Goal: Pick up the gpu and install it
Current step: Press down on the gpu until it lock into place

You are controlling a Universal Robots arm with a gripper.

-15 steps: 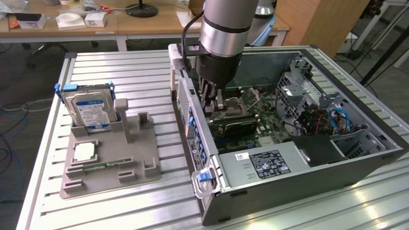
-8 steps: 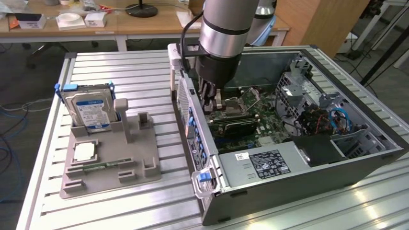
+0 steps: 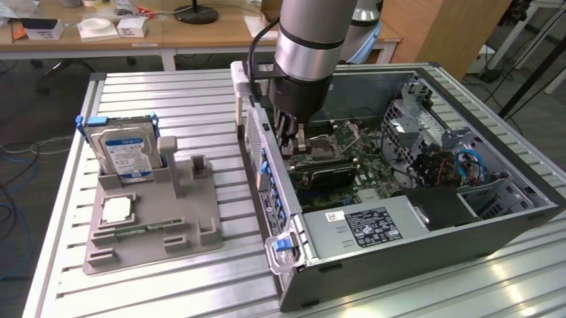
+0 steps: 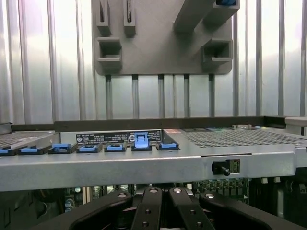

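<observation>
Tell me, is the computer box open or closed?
Open. The computer case lies on its side with no cover, so the green board and wires inside show.

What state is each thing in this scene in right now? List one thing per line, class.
tool: shut, lowered inside the computer case above the motherboard
computer case: lying on its side, side panel off
hard drive: standing upright in the grey holder
grey holder: flat on the table, several slots empty
memory stick: lying in the holder

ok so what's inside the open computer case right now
Inside the computer case: the green motherboard, a silver-grey power supply with a white label, drive cages and blue cables. The tool reaches down among them. It holds nothing.
</observation>
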